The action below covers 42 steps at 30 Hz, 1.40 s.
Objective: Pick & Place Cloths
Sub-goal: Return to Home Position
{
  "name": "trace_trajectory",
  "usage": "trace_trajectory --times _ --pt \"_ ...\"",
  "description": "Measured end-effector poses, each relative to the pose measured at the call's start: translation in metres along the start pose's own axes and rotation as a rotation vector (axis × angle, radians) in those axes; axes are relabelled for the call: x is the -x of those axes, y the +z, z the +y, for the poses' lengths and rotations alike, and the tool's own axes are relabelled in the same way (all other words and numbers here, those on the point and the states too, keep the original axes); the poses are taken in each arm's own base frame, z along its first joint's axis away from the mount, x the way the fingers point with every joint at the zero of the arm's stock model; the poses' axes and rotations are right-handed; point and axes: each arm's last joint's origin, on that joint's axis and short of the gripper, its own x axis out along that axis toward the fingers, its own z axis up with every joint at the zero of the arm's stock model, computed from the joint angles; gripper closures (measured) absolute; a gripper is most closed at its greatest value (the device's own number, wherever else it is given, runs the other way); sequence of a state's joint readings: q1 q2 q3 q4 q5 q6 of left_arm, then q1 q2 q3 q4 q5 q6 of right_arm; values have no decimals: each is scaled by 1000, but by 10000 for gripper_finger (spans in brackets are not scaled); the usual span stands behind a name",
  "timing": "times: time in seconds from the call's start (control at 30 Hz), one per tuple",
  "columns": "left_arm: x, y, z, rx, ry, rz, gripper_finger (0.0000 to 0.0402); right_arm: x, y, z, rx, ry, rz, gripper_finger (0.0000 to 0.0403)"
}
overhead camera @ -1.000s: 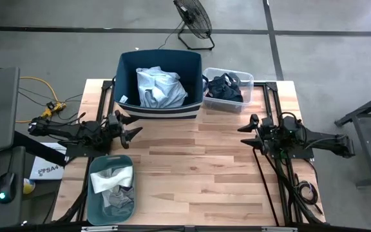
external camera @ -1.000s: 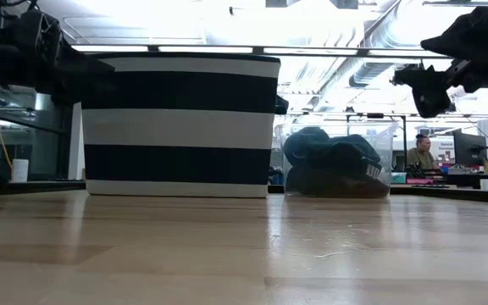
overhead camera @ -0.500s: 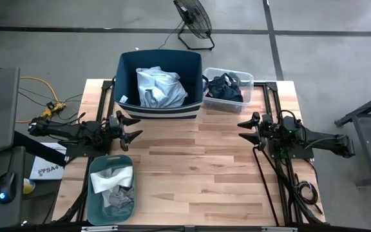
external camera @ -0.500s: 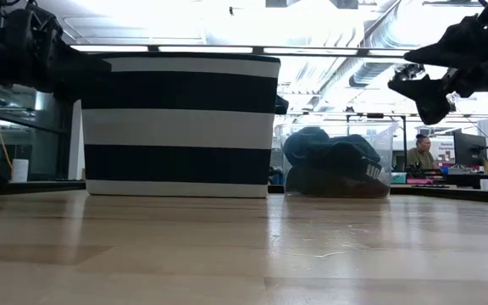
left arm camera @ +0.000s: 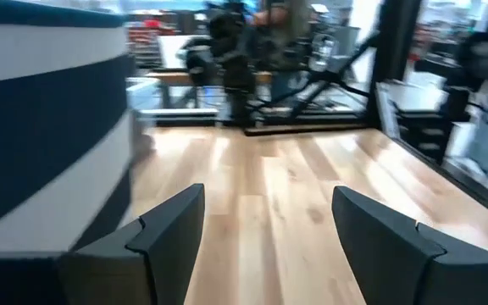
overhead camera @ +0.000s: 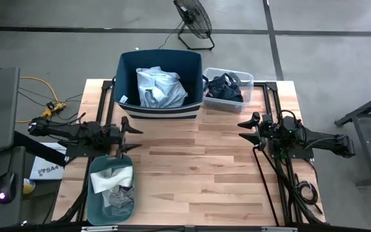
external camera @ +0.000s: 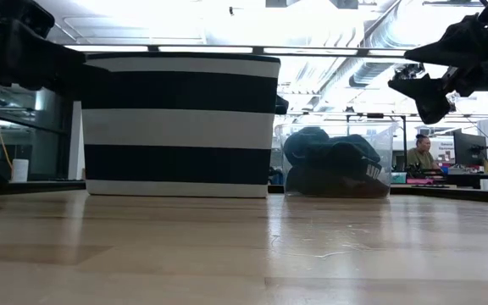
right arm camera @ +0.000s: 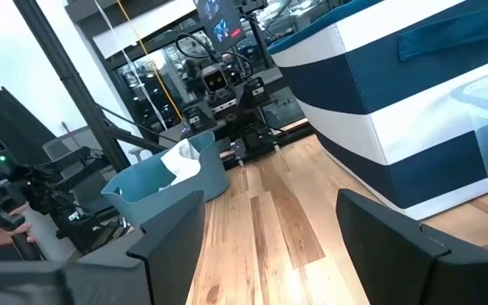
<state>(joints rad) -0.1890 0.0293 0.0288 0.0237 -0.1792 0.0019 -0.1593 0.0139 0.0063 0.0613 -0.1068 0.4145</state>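
Observation:
A light blue shirt [overhead camera: 160, 87] lies bunched inside the navy fabric bin [overhead camera: 126, 67] at the table's far edge. Navy and black pieces [overhead camera: 227, 86] fill the clear tub [overhead camera: 247, 78] to the bin's right. White and grey socks [overhead camera: 111, 185] sit in the teal tub [overhead camera: 94, 200] at the near left. My left gripper [overhead camera: 129, 136] hovers open over the left side of the table, between the bin and the teal tub. My right gripper [overhead camera: 244, 133] hovers open over the right side, on the near side of the clear tub. No maroon piece shows.
Bare wooden tabletop [overhead camera: 192, 174] stretches between the two grippers and toward the near edge. The striped bin [external camera: 180, 127] and the clear tub [external camera: 337, 161] stand along the far edge. A fan [overhead camera: 195, 22] stands on the floor beyond the table. A person [external camera: 420, 152] sits far behind it.
My left gripper has turned about its wrist while staying open above the same part of the table. My right gripper shifted slightly early on and has since kept still. No cloth has moved.

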Motion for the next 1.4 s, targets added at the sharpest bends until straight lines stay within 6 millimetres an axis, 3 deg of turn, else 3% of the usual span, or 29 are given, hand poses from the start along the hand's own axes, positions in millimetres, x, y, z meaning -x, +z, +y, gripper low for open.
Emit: trace_trajectory --times 1.4 --pt "0 -2 -1 -20 -35 17 146 0 0 0 1 0 -1 144"
